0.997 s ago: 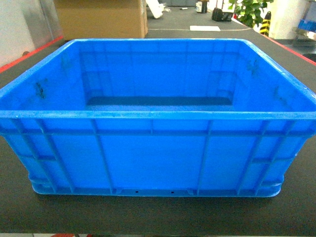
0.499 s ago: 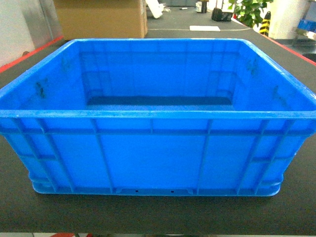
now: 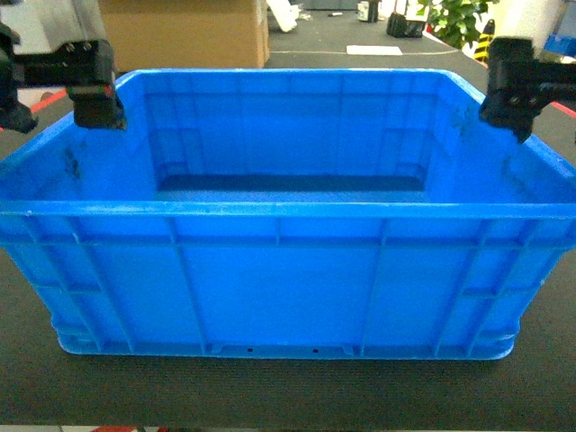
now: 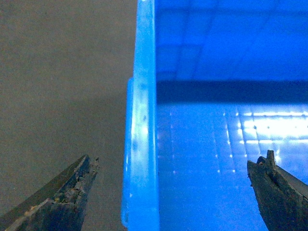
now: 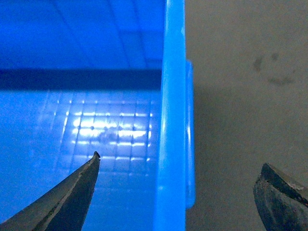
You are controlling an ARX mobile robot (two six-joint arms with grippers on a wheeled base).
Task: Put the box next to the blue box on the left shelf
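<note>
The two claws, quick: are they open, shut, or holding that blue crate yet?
Left gripper: open, one finger on each side of the box left rim, holding nothing.
Right gripper: open, straddling the right rim, holding nothing.

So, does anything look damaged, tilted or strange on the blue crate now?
Nothing serious. The crate sits flat and empty on the dark mat. Only dark scuff marks show on its inner side walls. Each open gripper, left and right, straddles a side rim.

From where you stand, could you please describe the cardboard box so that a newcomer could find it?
Start at the big blue crate on the dark table. Look past its far-left corner: the cardboard box stands there, the only plain brown thing, unlike the leafy plant at right.
</note>
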